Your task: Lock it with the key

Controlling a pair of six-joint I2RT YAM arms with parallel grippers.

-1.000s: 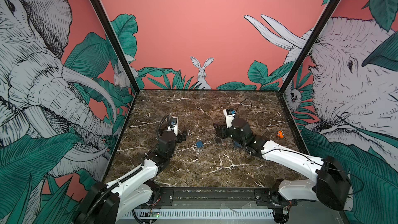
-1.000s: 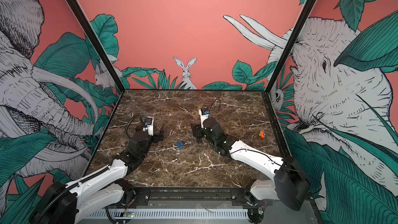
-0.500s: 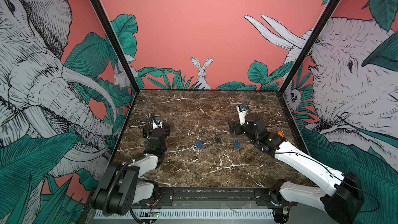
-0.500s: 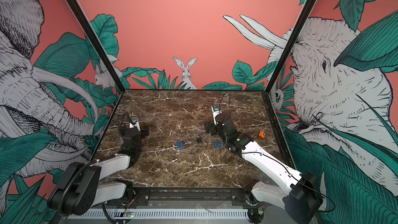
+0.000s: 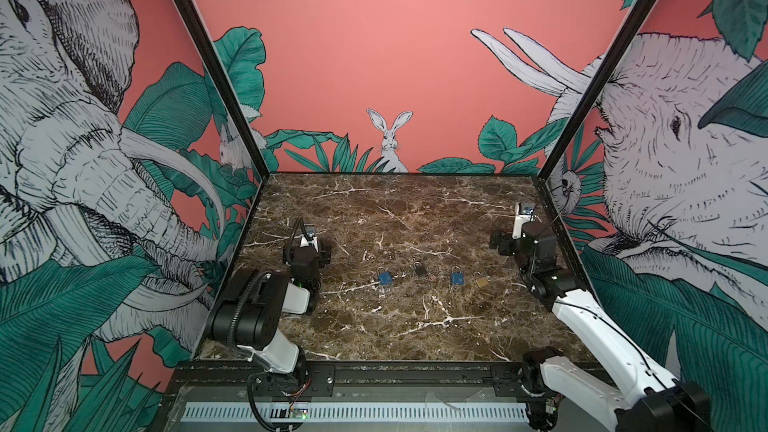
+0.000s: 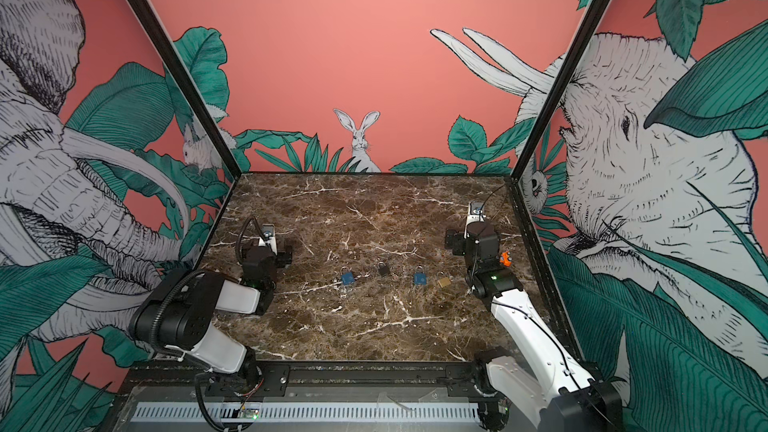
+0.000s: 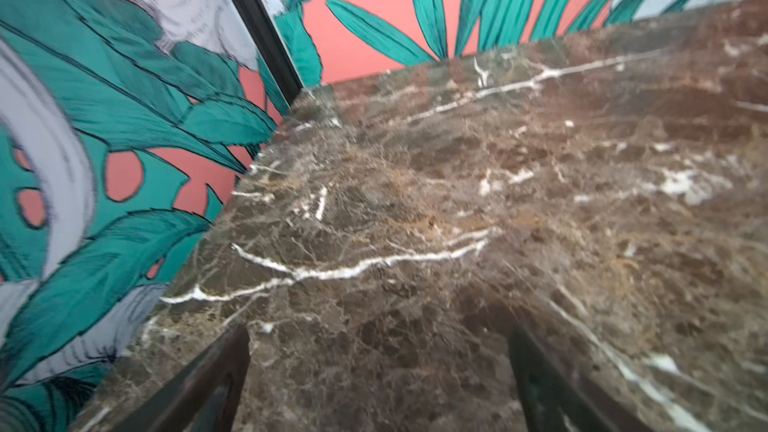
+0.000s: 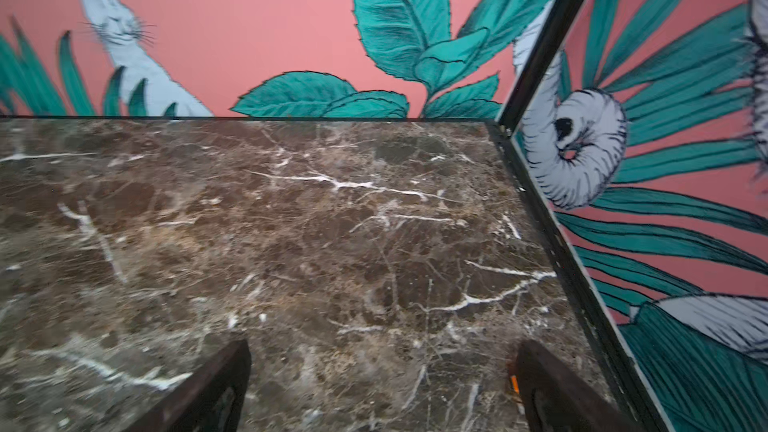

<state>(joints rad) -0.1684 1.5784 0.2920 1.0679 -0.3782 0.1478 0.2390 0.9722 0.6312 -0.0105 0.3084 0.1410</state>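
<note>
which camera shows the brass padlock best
Either top view: both top views show the brass padlock whole, lying unobstructed on the marble tabletop. Neither wrist view catches it; they show mostly tabletop and painted walls.

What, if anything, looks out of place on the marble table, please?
Only a small orange object stands out: it lies alone by the right wall, beside the right arm, away from the row of four padlocks. It is too small to identify.
</note>
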